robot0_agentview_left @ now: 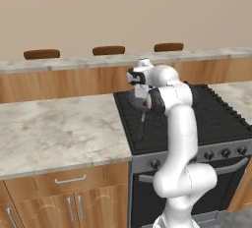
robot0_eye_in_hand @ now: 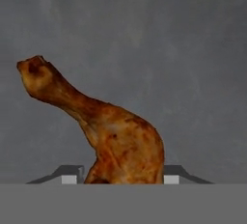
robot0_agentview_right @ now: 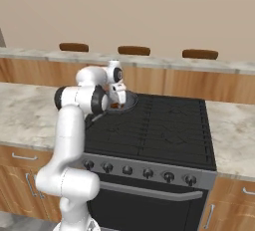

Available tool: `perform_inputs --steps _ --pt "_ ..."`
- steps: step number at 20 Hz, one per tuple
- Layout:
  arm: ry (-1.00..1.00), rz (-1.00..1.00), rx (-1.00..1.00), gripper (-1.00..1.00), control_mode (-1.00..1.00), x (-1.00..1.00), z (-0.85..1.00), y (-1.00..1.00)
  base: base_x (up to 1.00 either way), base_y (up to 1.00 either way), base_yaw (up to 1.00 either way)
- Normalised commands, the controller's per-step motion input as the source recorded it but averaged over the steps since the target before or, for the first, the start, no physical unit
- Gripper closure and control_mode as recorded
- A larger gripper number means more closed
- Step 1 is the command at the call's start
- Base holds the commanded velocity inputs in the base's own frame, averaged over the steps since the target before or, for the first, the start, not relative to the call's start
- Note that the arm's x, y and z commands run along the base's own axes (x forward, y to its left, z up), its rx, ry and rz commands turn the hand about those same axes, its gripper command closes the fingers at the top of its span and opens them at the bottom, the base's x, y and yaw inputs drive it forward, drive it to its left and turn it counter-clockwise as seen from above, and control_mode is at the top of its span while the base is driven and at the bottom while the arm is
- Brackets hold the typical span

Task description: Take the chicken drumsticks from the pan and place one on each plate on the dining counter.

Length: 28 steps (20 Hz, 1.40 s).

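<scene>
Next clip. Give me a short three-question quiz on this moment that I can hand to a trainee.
1. True or false: the hand is down in the pan on the stove.
2. What sits between the fingertips in the hand view?
A. a plate
B. a chicken drumstick
C. a stove knob
3. How many stools stand behind the dining counter?

Key: 1 true; 2 B; 3 three.
</scene>
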Motion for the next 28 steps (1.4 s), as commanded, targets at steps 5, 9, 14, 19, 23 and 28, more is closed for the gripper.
perform_inputs --steps 5,9,14,19,23,28 --pt "-0.99 -0.1 -0.17 1.0 -1.0 -0.47 -0.05 0.0 0.0 0.0 0.0" --pt "-0.81 -0.01 -0.02 1.0 -1.0 -0.53 0.24 -0.12 0.0 0.0 0.0" --pt "-0.4 0.0 0.22 1.0 -1.0 -0.99 0.61 -0.4 0.0 0.0 0.0" --pt "-0.01 0.14 0.26 1.0 -1.0 -0.9 1.0 -0.24 0.0 0.0 0.0" --pt "0.04 0.16 0.16 1.0 -1.0 -0.85 1.0 -0.14 0.0 0.0 0.0" --pt "0.21 0.02 0.06 1.0 -1.0 -1.0 0.3 -0.04 0.0 0.0 0.0"
